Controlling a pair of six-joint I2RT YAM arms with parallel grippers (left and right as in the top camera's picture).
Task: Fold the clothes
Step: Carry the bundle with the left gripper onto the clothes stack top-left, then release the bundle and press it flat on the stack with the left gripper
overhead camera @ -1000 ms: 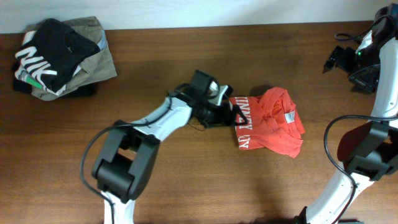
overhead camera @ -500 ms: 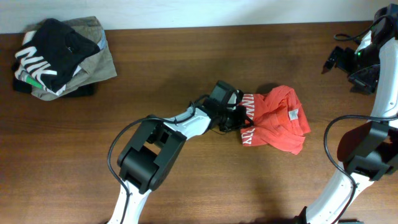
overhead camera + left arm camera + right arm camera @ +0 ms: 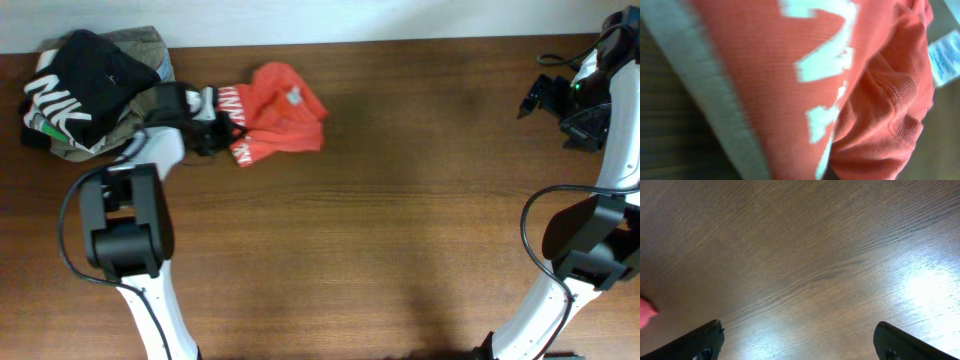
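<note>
The clothes, a bunched red-orange T-shirt [image 3: 280, 115] with white lettering, lie at the table's back left. In the overhead view my left gripper [image 3: 222, 122] is shut on the shirt's lettered left edge, just right of the garment pile. The left wrist view is filled by red-orange T-shirt fabric [image 3: 880, 100], white letters and a grey band, and my own fingers are hidden there. My right gripper [image 3: 543, 95] hangs at the far right back, away from the shirt. In the right wrist view the right gripper [image 3: 800, 345] stands open over bare wood.
A pile at the back left corner holds a black garment with big white letters [image 3: 85, 85] on top of a khaki-olive garment [image 3: 150, 45]. The wooden table [image 3: 380, 230] spreads to the right. The right arm's base [image 3: 453, 358] stands at the front edge, right of centre.
My left gripper went from open to shut on the shirt's lettered edge. It then swept left, dragging the shirt from right of centre to beside the pile. The right arm has not moved.
</note>
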